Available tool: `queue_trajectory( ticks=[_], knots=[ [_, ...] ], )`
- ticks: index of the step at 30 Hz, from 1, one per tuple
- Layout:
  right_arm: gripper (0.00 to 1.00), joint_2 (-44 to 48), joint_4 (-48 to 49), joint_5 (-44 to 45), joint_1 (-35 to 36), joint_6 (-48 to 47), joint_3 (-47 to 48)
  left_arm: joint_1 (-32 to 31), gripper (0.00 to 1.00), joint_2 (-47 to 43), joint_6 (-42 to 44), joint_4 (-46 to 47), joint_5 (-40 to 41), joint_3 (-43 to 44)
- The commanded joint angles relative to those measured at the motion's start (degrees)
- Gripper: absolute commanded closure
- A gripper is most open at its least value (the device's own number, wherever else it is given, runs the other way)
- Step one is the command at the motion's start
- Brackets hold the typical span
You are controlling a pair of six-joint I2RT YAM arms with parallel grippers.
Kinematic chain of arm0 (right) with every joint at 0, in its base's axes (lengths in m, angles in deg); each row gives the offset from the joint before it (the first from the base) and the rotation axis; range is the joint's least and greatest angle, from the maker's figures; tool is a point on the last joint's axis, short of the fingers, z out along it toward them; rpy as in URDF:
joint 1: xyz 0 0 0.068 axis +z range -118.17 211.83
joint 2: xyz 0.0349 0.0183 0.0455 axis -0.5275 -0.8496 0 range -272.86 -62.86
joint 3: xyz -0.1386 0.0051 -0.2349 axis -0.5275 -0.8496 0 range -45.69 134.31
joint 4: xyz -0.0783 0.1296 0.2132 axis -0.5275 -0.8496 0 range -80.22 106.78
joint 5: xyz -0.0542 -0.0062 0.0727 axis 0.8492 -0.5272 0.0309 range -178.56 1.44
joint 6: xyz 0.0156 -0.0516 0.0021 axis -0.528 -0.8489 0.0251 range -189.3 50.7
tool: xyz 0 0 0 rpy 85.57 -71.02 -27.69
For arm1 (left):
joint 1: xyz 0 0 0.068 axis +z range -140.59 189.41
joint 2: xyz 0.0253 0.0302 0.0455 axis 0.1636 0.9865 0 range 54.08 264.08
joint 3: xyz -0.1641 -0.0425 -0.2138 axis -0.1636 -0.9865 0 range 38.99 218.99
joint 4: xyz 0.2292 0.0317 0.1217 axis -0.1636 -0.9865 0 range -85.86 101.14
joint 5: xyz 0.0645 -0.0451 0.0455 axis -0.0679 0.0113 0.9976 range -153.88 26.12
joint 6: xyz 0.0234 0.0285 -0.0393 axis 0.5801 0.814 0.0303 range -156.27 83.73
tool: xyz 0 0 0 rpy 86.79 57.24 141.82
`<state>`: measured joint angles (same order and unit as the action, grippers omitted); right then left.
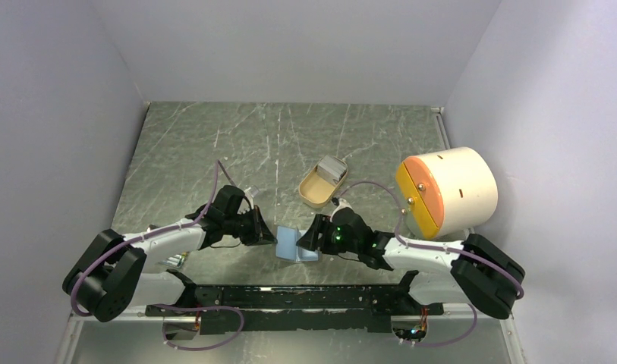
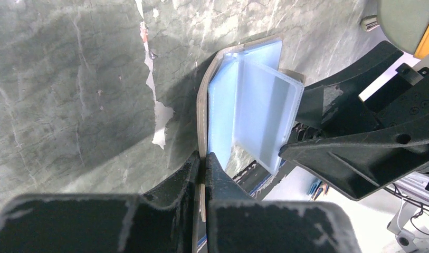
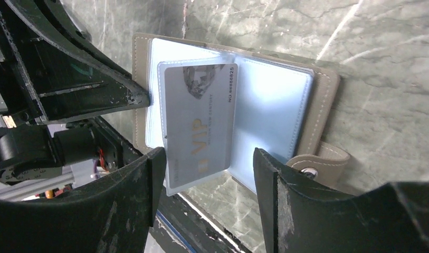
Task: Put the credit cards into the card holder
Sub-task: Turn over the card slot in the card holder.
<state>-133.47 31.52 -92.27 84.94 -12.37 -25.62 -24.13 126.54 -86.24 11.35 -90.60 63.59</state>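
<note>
Both low and inward: left gripper [image 1: 272, 236], right gripper [image 1: 304, 241], card holder [image 1: 288, 243] between.

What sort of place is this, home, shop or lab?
Most likely a robot lab test cell: plain pale walls enclose a marbled tabletop, with left arm and right arm bolted at its near edge.

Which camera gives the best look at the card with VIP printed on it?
The right wrist view: the VIP card faces the lens in a clear sleeve of the open card holder, print legible. The left wrist view shows only that sleeve's hazy back; the top view shows just a small blue patch of the card holder.
</note>
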Motion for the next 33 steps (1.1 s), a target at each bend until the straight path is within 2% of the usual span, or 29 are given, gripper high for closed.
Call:
queue_trajectory(
  ticks=[1, 7, 14, 23, 29, 31, 33],
  knots=[
    [0.36, 3.50, -6.16, 3.43, -0.45, 0.34, -1.10, -0.27, 0.91, -0.84, -0.06, -1.20, 1.87, 1.32],
    [0.36, 7.06, -13.30, 6.95, -1.20, -0.19, -0.48, -0.27, 0.91, -0.84, -0.06, -1.59, 2.20, 1.48],
    [0.35, 7.94, -17.02, 9.13, -1.55, -1.24, 0.92, -0.24, 0.91, -0.66, -0.03, -1.48, 2.20, 1.49],
    [0.31, 9.26, -22.42, 12.93, -3.21, -13.46, 9.79, -0.24, 0.91, -0.44, 0.49, -1.63, 2.78, 1.27],
    [0.21, 7.30, -21.97, 11.38, -8.52, -21.28, 14.10, -0.28, 0.91, 1.01, 0.49, -1.03, 2.62, 1.28],
    [0.15, 6.16, -22.45, 12.03, -10.54, -23.01, 15.71, -0.27, 0.91, 1.34, 0.58, -1.00, 2.54, 1.44],
    [0.04, 5.13, -22.48, 12.75, -12.39, -24.82, 17.47, -0.24, 0.91, 0.76, 0.50, -0.89, 2.64, 1.39]
  ],
)
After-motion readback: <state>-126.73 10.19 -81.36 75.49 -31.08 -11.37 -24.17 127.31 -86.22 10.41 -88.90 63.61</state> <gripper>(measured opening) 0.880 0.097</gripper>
